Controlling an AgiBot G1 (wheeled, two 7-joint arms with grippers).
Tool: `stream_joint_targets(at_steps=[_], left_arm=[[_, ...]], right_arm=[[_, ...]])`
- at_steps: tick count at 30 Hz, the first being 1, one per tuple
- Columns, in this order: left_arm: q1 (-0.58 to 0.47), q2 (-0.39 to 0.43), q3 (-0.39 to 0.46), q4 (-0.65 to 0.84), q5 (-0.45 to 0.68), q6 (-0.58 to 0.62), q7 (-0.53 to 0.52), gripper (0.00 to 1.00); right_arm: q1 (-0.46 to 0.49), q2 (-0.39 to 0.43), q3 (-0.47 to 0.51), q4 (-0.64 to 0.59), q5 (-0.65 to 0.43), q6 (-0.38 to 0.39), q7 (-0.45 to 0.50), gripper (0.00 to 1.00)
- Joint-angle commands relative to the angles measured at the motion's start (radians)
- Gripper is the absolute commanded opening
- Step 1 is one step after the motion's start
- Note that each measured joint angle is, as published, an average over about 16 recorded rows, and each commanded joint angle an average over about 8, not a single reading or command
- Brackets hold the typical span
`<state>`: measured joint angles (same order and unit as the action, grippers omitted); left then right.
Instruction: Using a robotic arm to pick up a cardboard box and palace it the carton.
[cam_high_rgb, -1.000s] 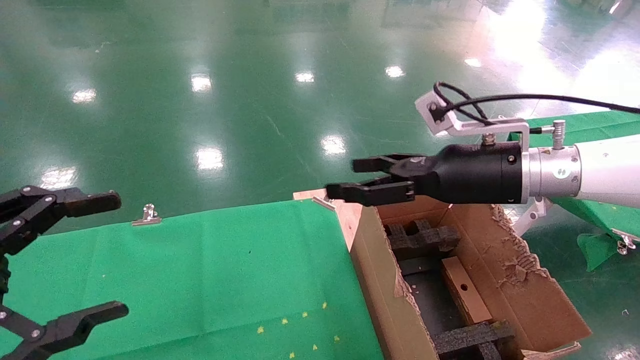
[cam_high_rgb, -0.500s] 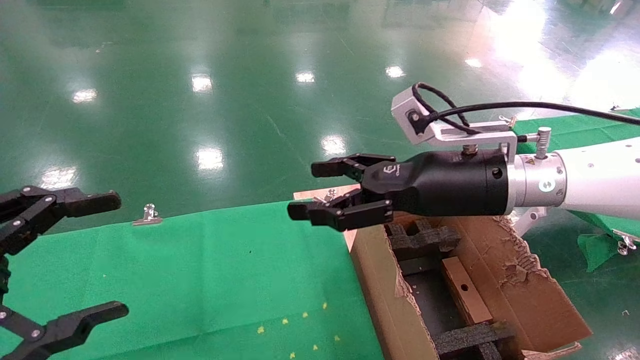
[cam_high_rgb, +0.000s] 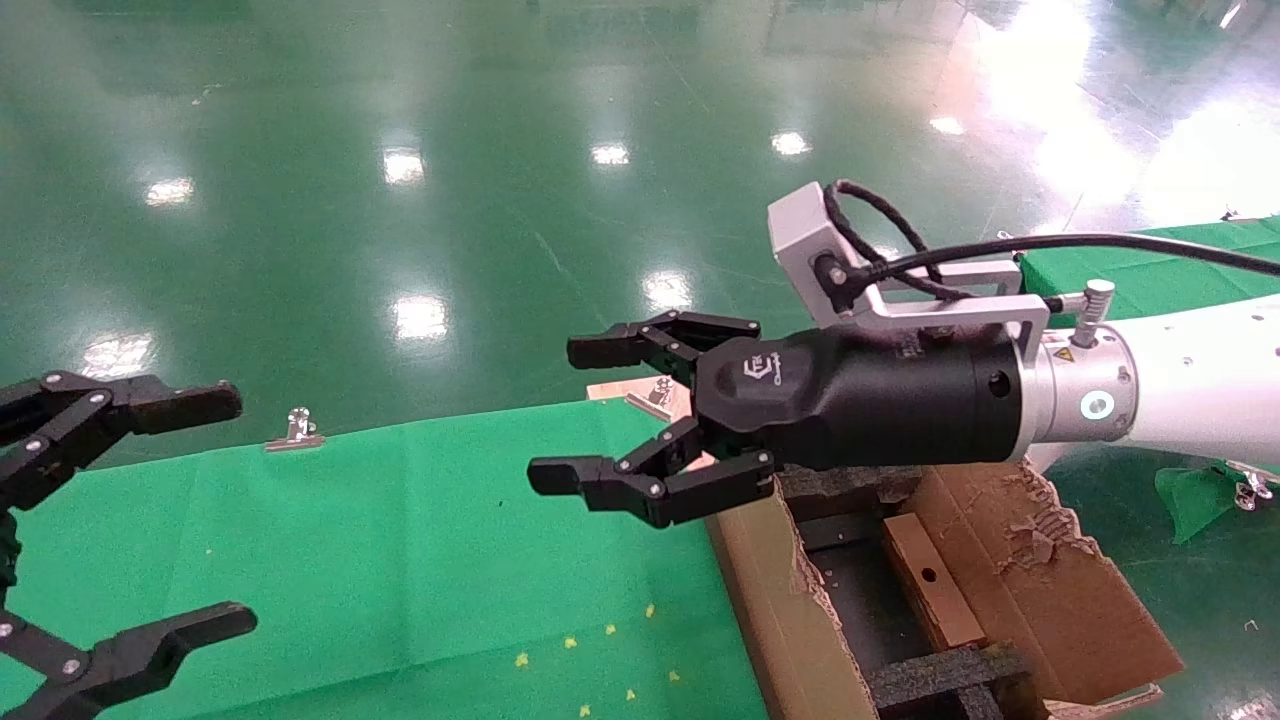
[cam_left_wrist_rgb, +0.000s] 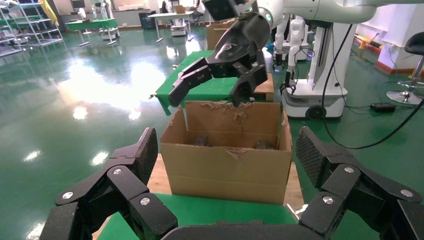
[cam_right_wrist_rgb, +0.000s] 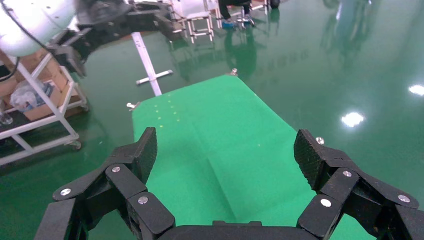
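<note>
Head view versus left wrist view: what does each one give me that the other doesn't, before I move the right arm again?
Only the head view looks down into the carton: the cardboard box lies inside between black foam inserts, with its round hole facing up. It also shows yellow specks on the green cloth.

Only the left wrist view shows the carton's closed outer wall and a white robot base behind it.

Both show the open, empty right gripper above the carton's edge, and the open left gripper.
</note>
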<state>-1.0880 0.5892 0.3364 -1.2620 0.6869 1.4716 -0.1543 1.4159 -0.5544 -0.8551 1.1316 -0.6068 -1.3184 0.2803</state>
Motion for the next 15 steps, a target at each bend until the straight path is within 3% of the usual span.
stream_joint_targets(at_steps=[1,15], left_arm=[[0.000,0.000,0.000,0.000,0.000,0.000,0.000,1.00],[0.000,0.000,0.000,0.000,0.000,0.000,0.000,1.00]], right_arm=[[-0.025,-0.004,0.043,0.011,-0.009,-0.013,-0.007,1.00],[-0.202,-0.034,0.341,0.090,-0.073,-0.105,-0.055,1.00]])
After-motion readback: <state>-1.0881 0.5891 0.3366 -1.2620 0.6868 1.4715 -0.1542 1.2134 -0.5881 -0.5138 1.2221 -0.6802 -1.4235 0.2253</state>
